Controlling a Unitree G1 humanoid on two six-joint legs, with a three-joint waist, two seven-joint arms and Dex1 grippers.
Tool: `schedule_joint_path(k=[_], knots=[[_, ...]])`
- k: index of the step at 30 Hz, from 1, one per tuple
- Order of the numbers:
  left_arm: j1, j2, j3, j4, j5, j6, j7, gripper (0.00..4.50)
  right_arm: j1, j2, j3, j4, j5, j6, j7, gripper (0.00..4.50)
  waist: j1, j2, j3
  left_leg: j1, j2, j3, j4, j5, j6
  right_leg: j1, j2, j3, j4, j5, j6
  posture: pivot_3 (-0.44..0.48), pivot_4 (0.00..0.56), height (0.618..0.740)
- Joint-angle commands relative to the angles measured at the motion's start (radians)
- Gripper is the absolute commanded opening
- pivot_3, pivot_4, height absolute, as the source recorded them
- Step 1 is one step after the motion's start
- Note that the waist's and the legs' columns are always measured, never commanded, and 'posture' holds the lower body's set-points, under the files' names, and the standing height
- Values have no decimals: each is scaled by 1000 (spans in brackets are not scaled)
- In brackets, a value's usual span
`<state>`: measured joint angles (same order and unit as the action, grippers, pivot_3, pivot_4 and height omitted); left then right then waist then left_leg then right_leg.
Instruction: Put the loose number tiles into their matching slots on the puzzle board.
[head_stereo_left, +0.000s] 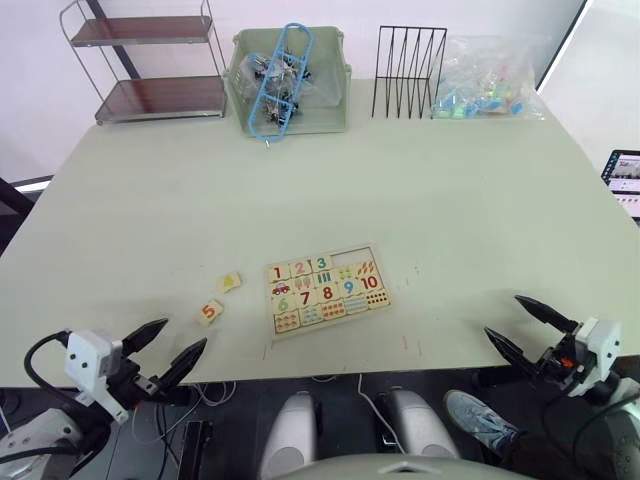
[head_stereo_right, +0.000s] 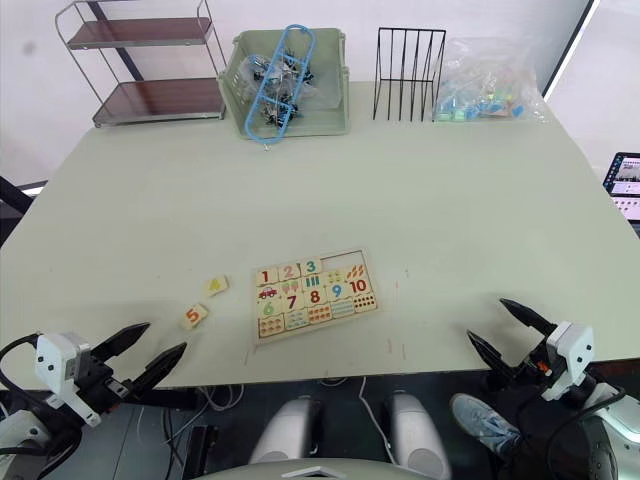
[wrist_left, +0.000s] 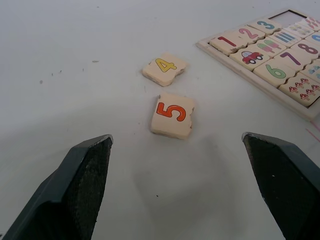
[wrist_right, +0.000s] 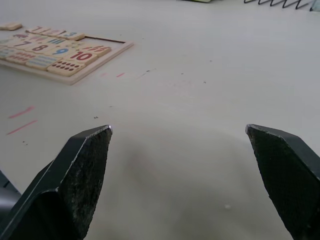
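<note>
**2 tiles left, both grippers empty**

Head views: the puzzle board (head_stereo_left: 325, 291) lies near the tabletop's (head_stereo_left: 300, 170) front edge, tiles 1, 2 and 3 seated in its far row, 2 slots (head_stereo_left: 356, 258) bare beside them. The 4 tile (head_stereo_left: 229, 282) and 5 tile (head_stereo_left: 209, 312) lie loose just left of it.

Left wrist view: the left gripper (wrist_left: 177, 187), jaws spread wide and empty, faces the 5 tile, likely lined up for it.

Right wrist view: the right gripper (wrist_right: 180, 182) gapes empty, well apart from the board.
</note>
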<state>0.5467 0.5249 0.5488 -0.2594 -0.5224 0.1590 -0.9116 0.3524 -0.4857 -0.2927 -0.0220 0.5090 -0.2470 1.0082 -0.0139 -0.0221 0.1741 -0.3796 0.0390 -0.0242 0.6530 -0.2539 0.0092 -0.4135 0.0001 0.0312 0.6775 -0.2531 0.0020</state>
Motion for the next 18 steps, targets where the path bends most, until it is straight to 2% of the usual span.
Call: schedule_joint_path(k=[1,18], knots=[[-10,21,4,2,3,-18,-5,4393,5,6,-14,-36,-1,-24,-14,4500,0,0,0,0,0,0,0,0,0,0,0,0,0,0,0,0,150,740],[-56,38,-1,73,-3,-56,-43,4393,-7,26,-4,-46,0,-24,-27,4500,0,0,0,0,0,0,0,0,0,0,0,0,0,0,0,0,150,740]])
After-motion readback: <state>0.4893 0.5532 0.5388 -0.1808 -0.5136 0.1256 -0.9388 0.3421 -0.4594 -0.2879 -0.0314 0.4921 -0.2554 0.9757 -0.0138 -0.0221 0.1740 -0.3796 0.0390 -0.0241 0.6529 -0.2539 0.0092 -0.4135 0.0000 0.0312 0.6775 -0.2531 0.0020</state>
